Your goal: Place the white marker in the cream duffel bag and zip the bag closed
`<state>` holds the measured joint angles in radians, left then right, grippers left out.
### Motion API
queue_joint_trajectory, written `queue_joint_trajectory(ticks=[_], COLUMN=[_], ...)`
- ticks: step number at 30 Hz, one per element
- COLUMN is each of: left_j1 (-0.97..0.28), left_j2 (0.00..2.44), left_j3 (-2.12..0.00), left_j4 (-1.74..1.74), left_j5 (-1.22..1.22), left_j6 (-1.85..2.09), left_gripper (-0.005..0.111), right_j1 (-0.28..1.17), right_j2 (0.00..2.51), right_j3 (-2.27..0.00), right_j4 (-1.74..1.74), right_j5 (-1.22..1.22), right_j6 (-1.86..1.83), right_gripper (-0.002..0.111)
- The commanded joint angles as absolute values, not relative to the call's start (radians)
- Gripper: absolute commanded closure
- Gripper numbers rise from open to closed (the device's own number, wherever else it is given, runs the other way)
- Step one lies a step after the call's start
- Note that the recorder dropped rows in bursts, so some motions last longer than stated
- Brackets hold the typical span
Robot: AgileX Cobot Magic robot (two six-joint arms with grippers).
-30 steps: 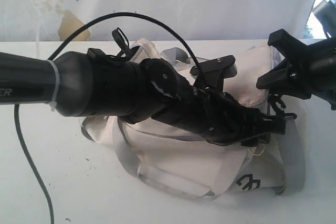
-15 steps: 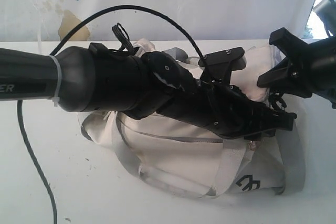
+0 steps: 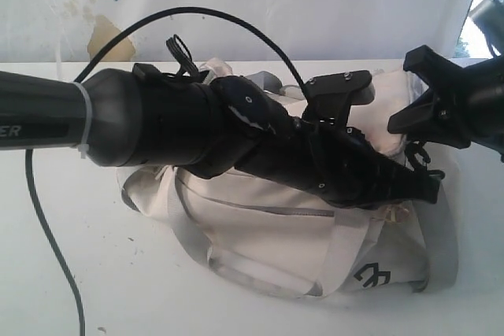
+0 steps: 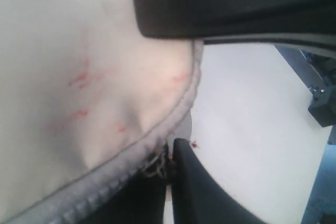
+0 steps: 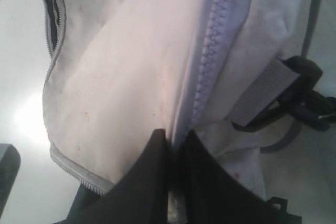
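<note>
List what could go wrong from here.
1. The left tool is shut right at the small wire ring on the zipper; so thin a hold may slip when pulled.
2. The right tool pinches only loose fabric of the cream duffel bag, which may bunch into the zipper.
3. The white marker is not visible; the bag might get zipped without it.

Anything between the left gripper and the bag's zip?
Nothing visible. The left gripper is shut right at the zip edge of the bag, with a small wire ring at its tips. The right gripper pinches the bag.
</note>
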<state>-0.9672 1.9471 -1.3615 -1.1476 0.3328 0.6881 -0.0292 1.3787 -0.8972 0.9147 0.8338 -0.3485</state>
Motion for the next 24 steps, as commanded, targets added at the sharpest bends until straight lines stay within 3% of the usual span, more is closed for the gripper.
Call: queue_joint_trajectory(ticks=[1,13,24], left_j1=[-0.965,-0.909,-0.842], left_j2=[1.943,1.864,1.787], left_j3=[-1.368,-1.368,-1.368], left_j4=[-1.092,-0.911,-0.498], left_j5=[0.441,0.721,0.886], left_j6=[0.713,0.615,0.348], left_gripper=[0.107,0.107,0.107], right_j1=[-0.030,-0.030,-0.030], right_j2=[1.369,1.369,1.369], right_j3=[-0.907,-0.907,-0.907], right_j4=[0.892,0.794,0.742], right_j5=[0.827,0.796,0.785], right_j6=[-0.363,-0.355,-0.351], right_gripper=[0.108,0.108,0.108])
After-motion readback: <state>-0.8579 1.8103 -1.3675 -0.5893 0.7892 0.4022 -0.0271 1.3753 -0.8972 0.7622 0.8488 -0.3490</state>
